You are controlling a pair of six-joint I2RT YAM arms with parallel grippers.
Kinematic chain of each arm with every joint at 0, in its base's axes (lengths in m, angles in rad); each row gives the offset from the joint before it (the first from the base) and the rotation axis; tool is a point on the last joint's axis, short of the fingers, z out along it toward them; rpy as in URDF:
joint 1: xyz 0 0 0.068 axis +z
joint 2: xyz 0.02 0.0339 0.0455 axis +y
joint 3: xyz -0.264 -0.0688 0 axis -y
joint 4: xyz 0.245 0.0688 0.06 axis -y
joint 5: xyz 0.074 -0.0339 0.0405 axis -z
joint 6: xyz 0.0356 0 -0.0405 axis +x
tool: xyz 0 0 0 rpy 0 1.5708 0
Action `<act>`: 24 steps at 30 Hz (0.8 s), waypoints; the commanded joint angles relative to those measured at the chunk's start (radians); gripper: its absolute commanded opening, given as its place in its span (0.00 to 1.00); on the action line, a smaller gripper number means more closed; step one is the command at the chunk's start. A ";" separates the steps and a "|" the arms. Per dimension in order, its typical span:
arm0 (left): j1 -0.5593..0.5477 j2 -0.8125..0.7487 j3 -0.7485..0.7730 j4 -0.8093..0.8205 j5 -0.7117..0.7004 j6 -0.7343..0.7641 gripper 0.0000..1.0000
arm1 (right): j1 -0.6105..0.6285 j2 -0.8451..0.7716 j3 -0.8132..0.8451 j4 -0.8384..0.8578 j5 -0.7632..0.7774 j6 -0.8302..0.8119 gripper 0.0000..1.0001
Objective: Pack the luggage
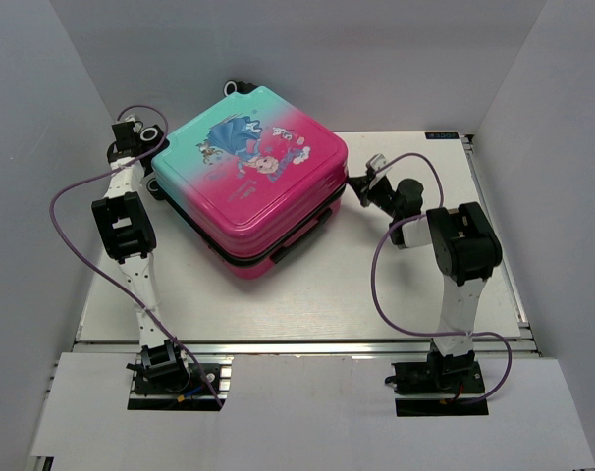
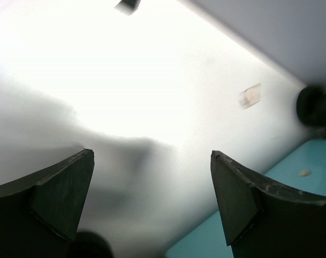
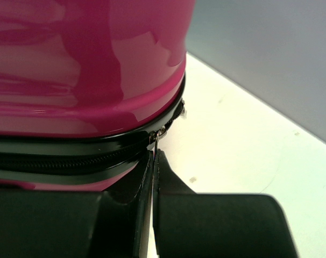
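Only the right wrist view showed right gripper (image 3: 154, 161) pinched on zipper pull (image 3: 160, 134) at luggage (image 1: 253, 186) seam. Beside luggage's teal edge, left gripper (image 2: 151, 156) gaped wide; table (image 1: 376, 294) lay broad nearside.

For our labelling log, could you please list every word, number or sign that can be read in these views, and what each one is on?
No text can be read in any view.
Small marks in the cartoon print on the luggage: too small to read.
The dark sticker at the far right edge of the table: too small to read.
The pale sticker on the white surface in the left wrist view: blurred, unreadable.
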State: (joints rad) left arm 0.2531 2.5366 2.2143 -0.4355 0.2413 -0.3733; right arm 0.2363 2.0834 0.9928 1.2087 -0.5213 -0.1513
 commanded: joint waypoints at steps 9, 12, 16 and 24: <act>-0.201 0.011 -0.090 0.391 0.257 -0.107 0.98 | 0.294 -0.206 -0.264 0.267 0.136 0.094 0.00; -0.201 -0.009 -0.123 0.388 0.242 -0.089 0.98 | 0.296 -0.168 -0.221 0.302 0.448 0.110 0.00; -0.201 -0.024 -0.150 0.394 0.236 -0.082 0.98 | 0.287 -0.030 -0.102 0.406 0.514 0.082 0.00; -0.201 -0.029 -0.119 0.370 0.225 -0.081 0.98 | 0.287 0.081 0.081 0.480 0.339 0.168 0.00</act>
State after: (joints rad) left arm 0.2436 2.5568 2.1044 -0.0029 0.3985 -0.4641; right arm 0.4339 2.1342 0.9546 1.3350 0.0719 -0.0681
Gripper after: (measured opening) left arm 0.981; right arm 0.015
